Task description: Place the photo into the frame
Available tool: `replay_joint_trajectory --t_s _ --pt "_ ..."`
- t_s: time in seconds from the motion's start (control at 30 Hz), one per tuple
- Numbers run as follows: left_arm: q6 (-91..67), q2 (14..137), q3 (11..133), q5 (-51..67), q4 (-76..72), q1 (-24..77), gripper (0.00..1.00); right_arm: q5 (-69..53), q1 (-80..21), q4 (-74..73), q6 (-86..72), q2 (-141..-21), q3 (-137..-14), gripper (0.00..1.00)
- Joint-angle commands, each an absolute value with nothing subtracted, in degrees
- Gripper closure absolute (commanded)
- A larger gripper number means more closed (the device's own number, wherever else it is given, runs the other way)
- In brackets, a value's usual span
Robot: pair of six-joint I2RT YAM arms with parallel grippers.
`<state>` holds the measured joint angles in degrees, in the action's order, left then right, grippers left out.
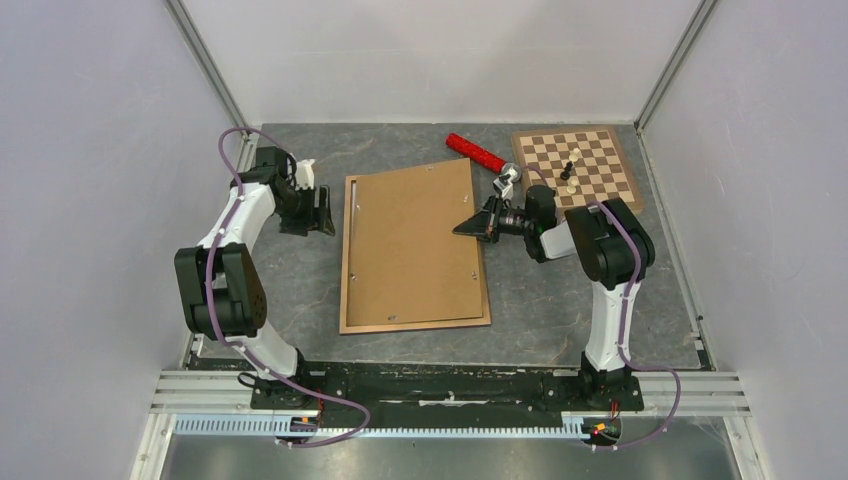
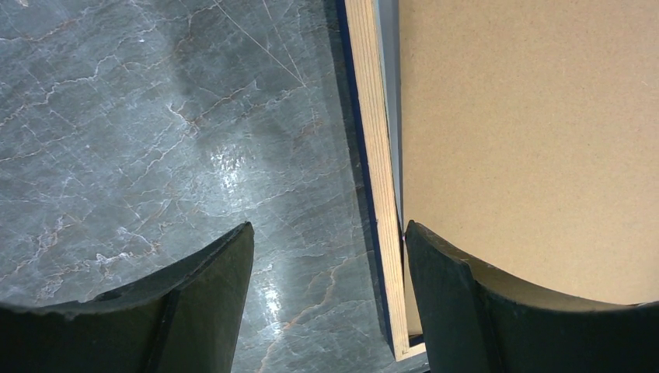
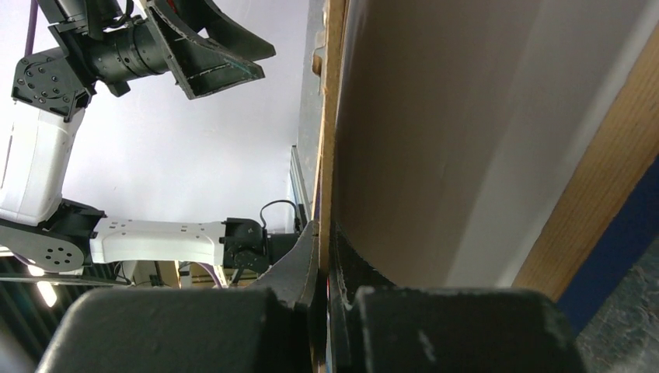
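Note:
The frame lies flat mid-table, light wood face up, dark blue on its outer side. A brown fibreboard panel with small metal clips lies over it, slightly skewed. My right gripper is shut on the panel's right edge; the panel runs away from its jaws. My left gripper is open, its fingers above the table, left of the frame's left rail. A pale strip shows between panel and rail, and also in the right wrist view. The photo's printed side is hidden.
A red cylinder lies behind the frame. A small metal object sits beside the right wrist. A wooden chessboard at the back right carries a black and two white pieces. Walls enclose the dark marbled table.

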<state>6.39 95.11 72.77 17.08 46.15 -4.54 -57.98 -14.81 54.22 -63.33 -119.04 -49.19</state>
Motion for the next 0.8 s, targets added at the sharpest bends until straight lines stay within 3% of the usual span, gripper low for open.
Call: replay_joint_trajectory --t_s 0.0,0.77 --pt "6.5 95.7 72.7 19.2 44.6 -4.8 0.22 -58.3 -15.1 56.6 -60.3 -119.8 -52.0 1.00" --pt "5.9 97.9 69.7 22.6 42.3 -4.7 0.22 -58.3 -15.1 54.6 -58.1 -123.1 -54.2 1.00"
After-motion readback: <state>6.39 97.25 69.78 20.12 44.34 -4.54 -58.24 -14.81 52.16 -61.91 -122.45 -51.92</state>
